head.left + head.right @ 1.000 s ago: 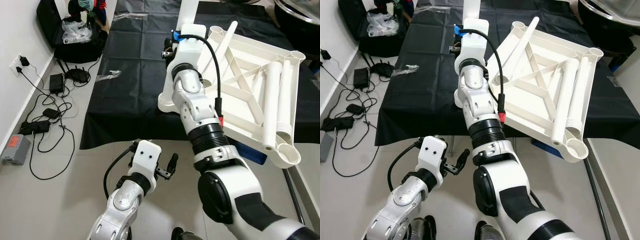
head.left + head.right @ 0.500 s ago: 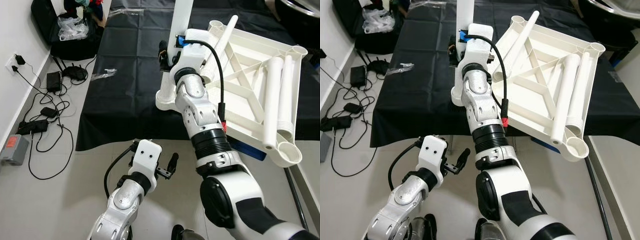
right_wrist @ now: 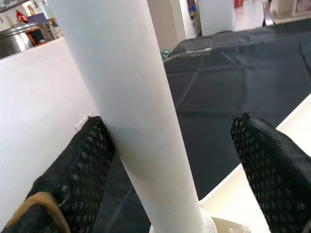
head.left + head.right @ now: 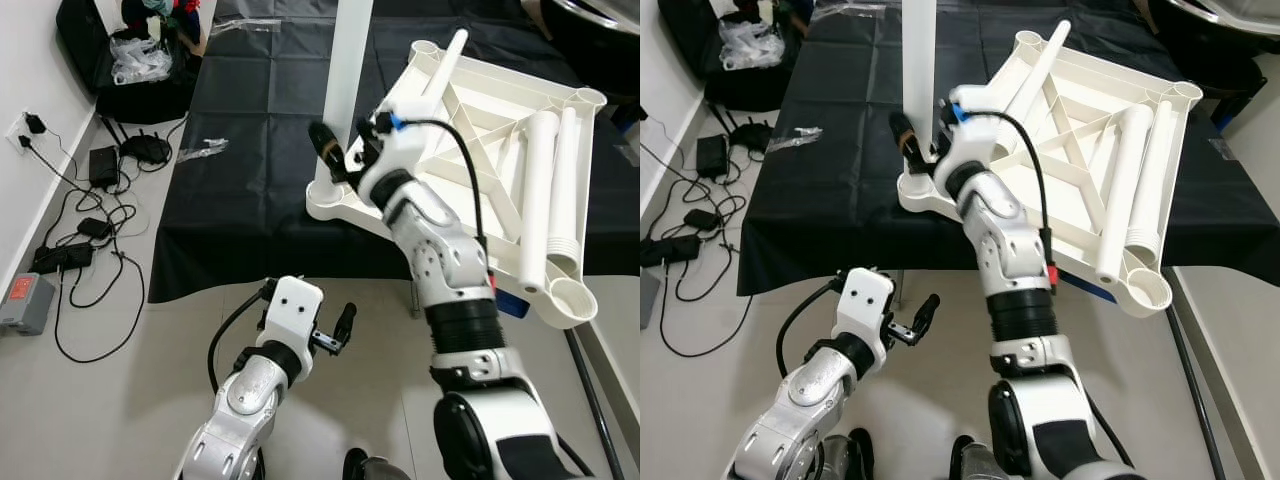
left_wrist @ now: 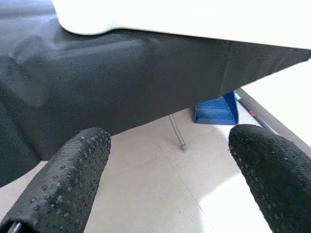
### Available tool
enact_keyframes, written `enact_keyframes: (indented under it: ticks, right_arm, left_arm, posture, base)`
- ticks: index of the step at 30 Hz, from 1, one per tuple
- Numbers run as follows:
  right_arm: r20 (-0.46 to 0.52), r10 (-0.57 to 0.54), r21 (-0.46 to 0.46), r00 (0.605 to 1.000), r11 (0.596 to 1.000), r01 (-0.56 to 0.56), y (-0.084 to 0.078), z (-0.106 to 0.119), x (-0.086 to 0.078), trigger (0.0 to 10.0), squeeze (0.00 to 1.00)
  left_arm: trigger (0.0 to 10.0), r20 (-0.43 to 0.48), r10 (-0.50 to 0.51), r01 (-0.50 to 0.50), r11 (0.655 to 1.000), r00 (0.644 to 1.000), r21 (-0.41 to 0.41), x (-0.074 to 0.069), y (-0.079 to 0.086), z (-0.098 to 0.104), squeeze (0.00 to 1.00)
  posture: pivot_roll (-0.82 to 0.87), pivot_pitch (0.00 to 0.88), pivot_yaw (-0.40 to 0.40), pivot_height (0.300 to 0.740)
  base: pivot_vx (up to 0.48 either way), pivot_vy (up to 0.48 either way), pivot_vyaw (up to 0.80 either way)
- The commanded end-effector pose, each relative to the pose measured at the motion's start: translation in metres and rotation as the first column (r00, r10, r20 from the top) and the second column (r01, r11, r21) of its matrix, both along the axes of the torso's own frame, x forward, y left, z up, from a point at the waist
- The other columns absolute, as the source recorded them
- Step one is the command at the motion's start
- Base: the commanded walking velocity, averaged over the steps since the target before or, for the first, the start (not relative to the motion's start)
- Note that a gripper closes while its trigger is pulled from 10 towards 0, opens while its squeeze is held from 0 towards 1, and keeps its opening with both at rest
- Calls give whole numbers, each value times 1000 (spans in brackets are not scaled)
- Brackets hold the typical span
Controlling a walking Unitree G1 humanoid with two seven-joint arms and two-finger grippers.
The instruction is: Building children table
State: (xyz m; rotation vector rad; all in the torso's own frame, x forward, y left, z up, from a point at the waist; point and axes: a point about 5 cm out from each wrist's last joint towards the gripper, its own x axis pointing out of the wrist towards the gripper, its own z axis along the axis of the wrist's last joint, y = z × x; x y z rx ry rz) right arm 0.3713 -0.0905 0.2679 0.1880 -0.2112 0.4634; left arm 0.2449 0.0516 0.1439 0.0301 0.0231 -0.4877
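A white children's table top (image 4: pixel 480 140) lies upside down on a black-clothed table. One white leg (image 4: pixel 348 80) stands upright in its near-left corner socket. My right gripper (image 4: pixel 345 158) is open around the base of this leg (image 3: pixel 131 97); one finger (image 3: pixel 82 165) touches it and the other (image 3: pixel 272 165) stands apart. Two loose legs (image 4: pixel 535 190) lie on the top at the right, and a thinner one (image 4: pixel 445 65) leans at the far corner. My left gripper (image 4: pixel 310 330) hangs low over the floor before the table, open and holding nothing (image 5: pixel 165 170).
The black cloth (image 4: pixel 250 170) hangs over the table's front edge, with a plastic wrapper (image 4: pixel 205 150) on it. Cables and adapters (image 4: pixel 90 220) and a black bag (image 4: pixel 130 70) lie on the floor at left. A blue dustpan (image 5: pixel 216 109) sits under the table.
My right forearm has swung to the right and the wrist has turned, bringing the gripper down to the leg's base from the side. The left arm stays where it was.
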Motion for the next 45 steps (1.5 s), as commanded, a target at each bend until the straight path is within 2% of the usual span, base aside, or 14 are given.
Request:
enact_keyframes:
  ticks: [1, 4, 6, 10, 12, 14, 15, 16, 17, 22, 24, 29, 39, 45]
  right_arm:
    - [-3, 30, -18, 1000, 999, -30, -5, -10, -7, 10000, 0]
    - [-24, 57, -22, 998, 998, -57, -11, -22, -14, 10000, 0]
    - [-85, 67, -53, 994, 996, -72, -25, -49, -29, 10000, 0]
    - [-108, 57, -53, 993, 997, -63, -30, -57, -34, 10000, 0]
    - [-82, -197, -112, 977, 976, 187, -48, -65, -40, 10000, 0]
    - [-82, -197, -112, 977, 976, 187, -48, -65, -40, 10000, 0]
    - [-34, -320, -140, 947, 940, 313, -54, -64, -42, 10000, 0]
    - [-34, -320, -140, 947, 940, 313, -54, -64, -42, 10000, 0]
    - [-10, -381, -68, 924, 923, 380, -55, -61, -50, 10000, 0]
    - [17, -362, -38, 932, 931, 363, -54, -58, -57, 10000, 0]
    - [97, -327, -64, 940, 941, 334, -51, -54, -65, 10000, 0]
    - [135, -349, -89, 928, 928, 362, -48, -53, -70, 10000, 0]
    - [137, -439, -108, 888, 884, 454, -55, -53, -68, 10000, 0]
    - [165, -478, -129, 863, 857, 499, -71, -41, -59, 10000, 0]
  left_arm:
    - [10000, -32, -3, 4, 1000, 999, 18, -2, 1, -8, 0]
    - [10000, -32, -4, 4, 1000, 999, 19, -2, 1, -9, 0]
    - [10000, -34, -4, 5, 1000, 999, 21, -2, 1, -11, 0]
    - [10000, -35, -3, 4, 1000, 999, 20, -2, 1, -11, 0]
    - [10000, -38, -2, 3, 1000, 999, 30, -1, 3, -14, 0]
    - [10000, -38, -2, 3, 1000, 999, 30, -1, 3, -14, 0]
    - [10000, -37, -3, 4, 999, 999, 37, 0, 3, -15, 0]
    - [10000, -37, -3, 4, 999, 999, 37, 0, 3, -15, 0]
    - [10000, -29, 1, 0, 999, 1000, 44, 2, 4, -15, 0]
    - [10000, -16, 14, -13, 999, 1000, 42, 4, 6, -14, 0]
    - [10000, -8, 30, -29, 999, 1000, 33, 6, 9, -13, 0]
    - [10000, 16, 33, -34, 998, 999, 51, 8, 9, -13, 0]
    - [10000, 20, 23, -24, 998, 1000, 63, 10, 8, -14, 0]
    - [10000, 12, 21, -22, 998, 1000, 64, 11, 8, -16, 0]
  posture:
    - [121, 232, -58, 740]
    - [122, 226, -57, 740]
    - [123, 207, -57, 740]
    - [123, 207, -57, 740]
    - [121, 188, -51, 740]
    - [121, 188, -51, 740]
    - [118, 179, -47, 740]
    - [118, 179, -47, 740]
    - [122, 168, -39, 740]
    - [124, 159, -35, 740]
    - [123, 152, -30, 740]
    - [123, 145, -27, 740]
    - [122, 139, -17, 740]
    - [120, 129, -22, 740]
  base:
    - [0, 0, 0]
    - [0, 0, 0]
    - [0, 0, 0]
    - [0, 0, 0]
    - [0, 0, 0]
    - [0, 0, 0]
    - [0, 0, 0]
    - [0, 0, 0]
    - [0, 0, 0]
    - [0, 0, 0]
    - [0, 0, 0]
    - [0, 0, 0]
    - [0, 0, -508]
    - [0, 0, -777]
